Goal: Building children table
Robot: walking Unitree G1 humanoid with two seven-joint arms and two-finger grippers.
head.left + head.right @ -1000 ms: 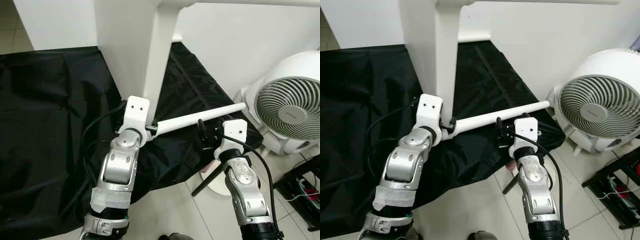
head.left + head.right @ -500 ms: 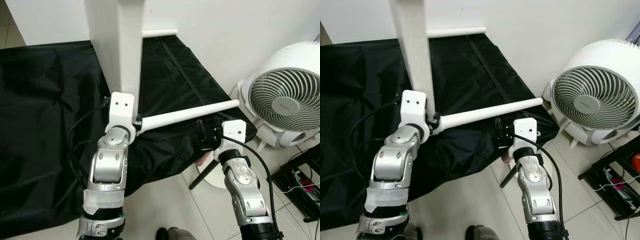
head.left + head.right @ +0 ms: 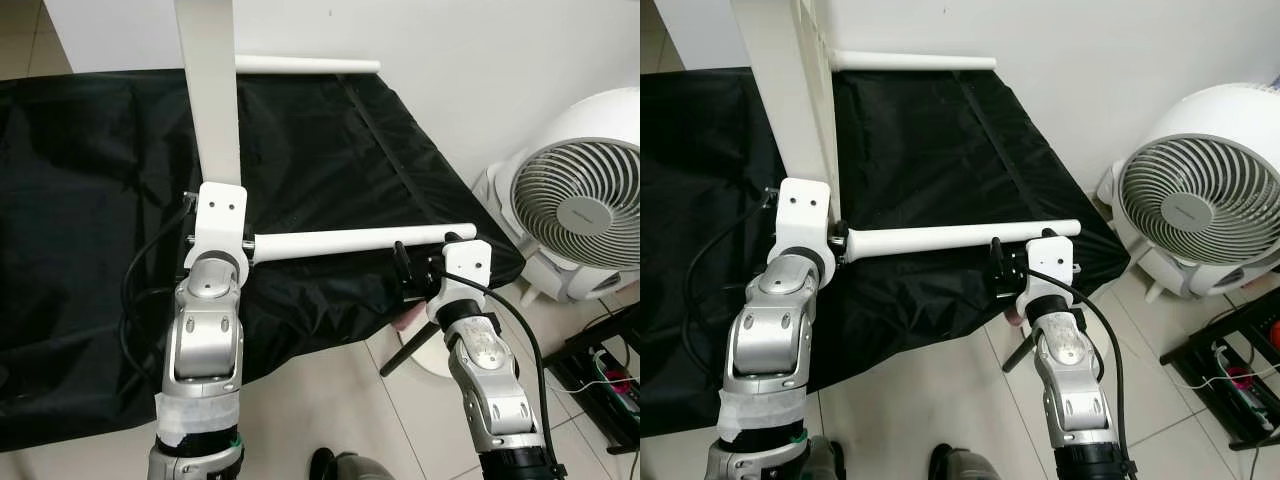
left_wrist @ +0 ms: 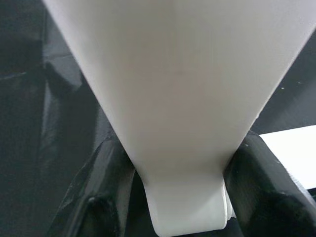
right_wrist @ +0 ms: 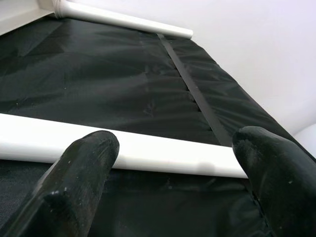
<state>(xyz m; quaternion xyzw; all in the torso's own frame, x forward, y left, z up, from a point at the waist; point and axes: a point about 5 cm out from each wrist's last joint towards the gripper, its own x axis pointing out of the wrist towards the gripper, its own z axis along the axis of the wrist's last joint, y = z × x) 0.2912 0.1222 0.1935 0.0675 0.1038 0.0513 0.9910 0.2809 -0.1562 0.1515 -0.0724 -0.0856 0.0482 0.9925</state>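
left wrist view: my left gripper is clamped on the white table frame, one black finger pressed to each side of the flat white piece, which narrows to a rounded end between them. from the head views, that piece rises upright from my left gripper toward the top edge of the picture, over the black cloth that covers the surface before me.

a white leg runs roughly level from beside my left gripper across toward my right side, its free end just above my right gripper. a second white leg lies at the far edge of the cloth, against the white wall.

right wrist view: my right gripper stands open, fingers spread wide, with the near leg crossing beyond the tips (i cannot tell whether the tips touch it). nothing is held between them.

a white round fan stands on the tiled floor to my right, well apart from the frame. a black shelf with cables sits at the lower right edge.
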